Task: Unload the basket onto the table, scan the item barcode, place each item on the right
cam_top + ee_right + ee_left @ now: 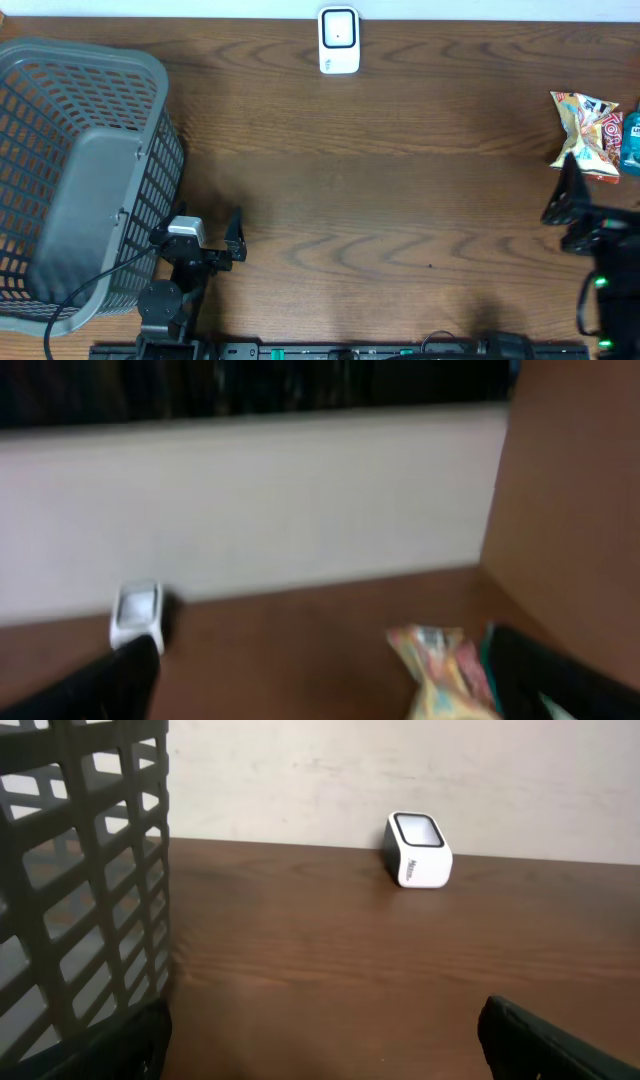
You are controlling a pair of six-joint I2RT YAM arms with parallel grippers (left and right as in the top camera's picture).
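The item, a colourful yellow-and-red snack bag, lies at the table's right edge. A white barcode scanner stands at the middle of the back edge. My right gripper is open high above the table, well short of the bag, which shows ahead near its right finger, untouched. That view is blurred. Down at the front left, beside the basket, my left gripper stands open over bare wood with nothing between its fingers.
A large grey mesh basket fills the left side, close against my left gripper. A teal packet lies right of the snack bag at the frame's edge. A pale wall runs behind the table.
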